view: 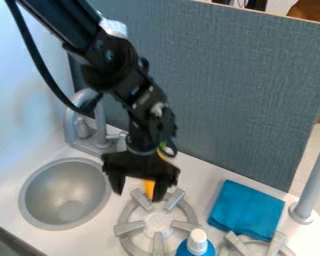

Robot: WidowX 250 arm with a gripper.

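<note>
Across the white table [198,175], beyond the burner [157,223], my fingers [165,183] stand apart before a partly hidden yellow-orange thing [149,188], likely light, stiff and best gripped mid-body.

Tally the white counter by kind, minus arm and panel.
Round grey sink basin: 1
Curved grey faucet: 1
Round grey spoked burners: 2
Folded blue cloth: 1
Blue bottle, white cap: 1
Upright grey pole: 1
Orange item partly behind black jaws: at least 1
Total: at least 8
</note>
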